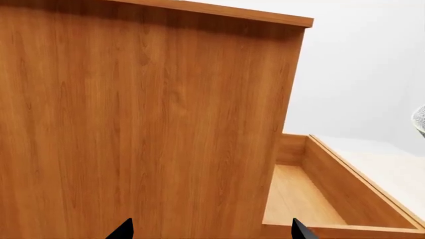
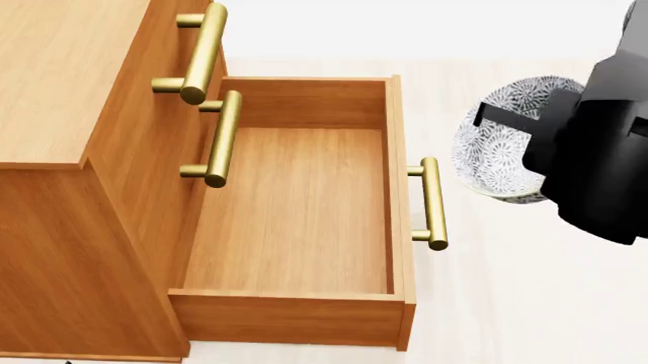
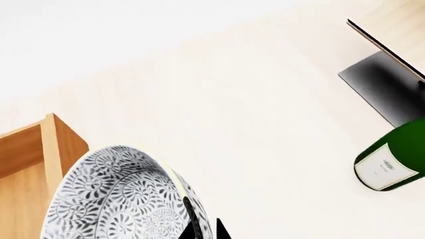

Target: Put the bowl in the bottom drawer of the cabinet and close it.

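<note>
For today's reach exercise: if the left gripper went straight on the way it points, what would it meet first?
Probably the cabinet: its wooden side fills the left wrist view ahead of the left gripper. The open drawer lies off to one side.

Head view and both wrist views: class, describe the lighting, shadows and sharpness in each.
Head view: flat, even light, sharp throughout, glints on the brass handle, a faint shadow inside the bottom drawer. Left wrist view: the cabinet is crisp, with soft shade under its top edge. Right wrist view: the bowl is sharp, the floor bright and nearly washed out.
</note>
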Controlling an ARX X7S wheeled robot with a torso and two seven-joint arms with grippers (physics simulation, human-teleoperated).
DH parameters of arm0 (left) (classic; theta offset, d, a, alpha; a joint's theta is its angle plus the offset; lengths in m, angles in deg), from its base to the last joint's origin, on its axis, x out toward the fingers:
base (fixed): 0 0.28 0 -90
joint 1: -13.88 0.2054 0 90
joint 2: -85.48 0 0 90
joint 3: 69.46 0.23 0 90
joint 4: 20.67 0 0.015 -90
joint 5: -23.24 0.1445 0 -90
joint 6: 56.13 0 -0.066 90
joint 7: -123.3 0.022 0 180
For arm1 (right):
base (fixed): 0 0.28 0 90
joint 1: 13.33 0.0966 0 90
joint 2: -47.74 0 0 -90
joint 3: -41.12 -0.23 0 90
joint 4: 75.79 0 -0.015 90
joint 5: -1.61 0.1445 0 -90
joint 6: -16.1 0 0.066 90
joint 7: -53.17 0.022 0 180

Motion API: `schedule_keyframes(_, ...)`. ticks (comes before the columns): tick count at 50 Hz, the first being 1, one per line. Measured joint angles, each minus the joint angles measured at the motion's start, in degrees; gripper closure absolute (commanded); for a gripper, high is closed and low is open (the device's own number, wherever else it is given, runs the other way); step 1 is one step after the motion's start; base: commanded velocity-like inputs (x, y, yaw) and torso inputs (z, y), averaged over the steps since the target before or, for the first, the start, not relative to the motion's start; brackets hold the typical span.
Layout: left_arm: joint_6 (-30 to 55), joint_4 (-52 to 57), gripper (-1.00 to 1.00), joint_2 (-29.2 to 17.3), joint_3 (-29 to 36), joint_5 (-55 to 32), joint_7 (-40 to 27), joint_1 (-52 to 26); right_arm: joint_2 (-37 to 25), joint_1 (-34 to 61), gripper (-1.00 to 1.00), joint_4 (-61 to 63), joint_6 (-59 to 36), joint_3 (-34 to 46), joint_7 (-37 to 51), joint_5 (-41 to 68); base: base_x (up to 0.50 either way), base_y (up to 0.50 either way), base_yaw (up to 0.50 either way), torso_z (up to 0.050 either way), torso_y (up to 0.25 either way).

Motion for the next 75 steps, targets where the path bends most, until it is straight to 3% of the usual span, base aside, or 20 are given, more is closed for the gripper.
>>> schedule_keyframes(11,0.11,-0.10,-1.00,-0.03,0.32,0.17,-0.09,-0.15,2.96,9.28,1.00,-12.14,-3.86,6.86,-2.23,-2.24,0.00,0.00,0.00,0.000,0.000)
schedule_keyframes(37,0.10,0.28,-1.00,-0.48,0.13,-0.43,-0.55,-0.09,11.38,25.88,1.00,-34.15,-3.77,21.74,-19.52,-13.98,0.00,0.00,0.00,0.000,0.000)
schedule_keyframes(75,-0.68,-0.25,-1.00,-0.82,0.16,-0.85,-0.69,-0.10,17.06,25.87,1.00,-38.55,0.78,29.79,-34.91,-19.05,0.00,0.00,0.00,0.000,0.001)
